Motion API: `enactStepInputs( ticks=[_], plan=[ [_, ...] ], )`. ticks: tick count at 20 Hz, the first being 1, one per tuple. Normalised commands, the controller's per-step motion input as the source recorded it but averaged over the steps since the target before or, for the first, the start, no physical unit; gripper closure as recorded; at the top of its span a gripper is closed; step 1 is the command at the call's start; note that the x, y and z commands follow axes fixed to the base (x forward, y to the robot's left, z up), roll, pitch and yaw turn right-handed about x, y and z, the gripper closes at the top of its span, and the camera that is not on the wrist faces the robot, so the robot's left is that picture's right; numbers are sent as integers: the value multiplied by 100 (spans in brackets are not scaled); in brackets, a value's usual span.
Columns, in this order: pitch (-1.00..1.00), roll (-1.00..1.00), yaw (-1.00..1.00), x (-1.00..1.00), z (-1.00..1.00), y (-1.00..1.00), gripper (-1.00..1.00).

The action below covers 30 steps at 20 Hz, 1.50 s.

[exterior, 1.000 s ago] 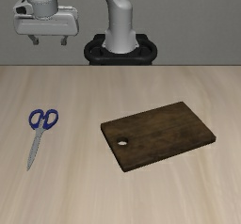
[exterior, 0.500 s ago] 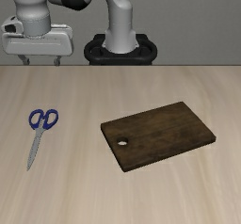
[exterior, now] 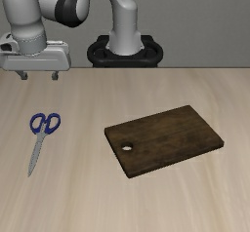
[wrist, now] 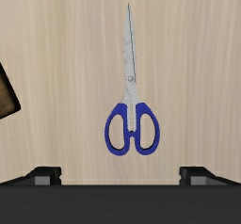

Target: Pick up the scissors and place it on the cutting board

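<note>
In the exterior view, the gripper (exterior: 38, 76) hangs in the upper left of the frame, above the far edge of the wooden table (exterior: 88, 192). Its two fingers point down and stand well apart with nothing between them, so it is open and empty. The scissors (exterior: 39, 138) lie flat on the table at the left of the frame, below the gripper and apart from it. Their blue handles are toward the top and the blades run down toward the lower left. The dark wooden cutting board (exterior: 164, 138) lies at centre right, well apart from the scissors, with a round hole near its left end. The robot's base (exterior: 124, 53) stands at top centre.

In the wrist view, the scissors (wrist: 132, 105) lie on the bare tabletop (wrist: 66, 49) beyond the gripper (wrist: 121, 175). The blue handles are nearest the spread fingertips (wrist: 45, 176) and the closed blades point straight away from them. A corner of the cutting board (wrist: 6, 88) shows off to one side of the scissors, apart from them.
</note>
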Motion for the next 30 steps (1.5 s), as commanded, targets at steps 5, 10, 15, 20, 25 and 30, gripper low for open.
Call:
enactStepInputs(
  ticks=[5, 10, 15, 20, 25, 30],
  plan=[
    [0, 0, 0, 0, -100, 0, -100],
    [0, 0, 0, 0, -100, 0, -100],
    [0, 0, 0, 0, -100, 0, -100],
    [0, 0, 0, 0, 0, 0, 100],
    [0, 0, 0, 0, 0, 0, 100],
    [0, 0, 0, 0, 60, 0, 100]
  ],
)
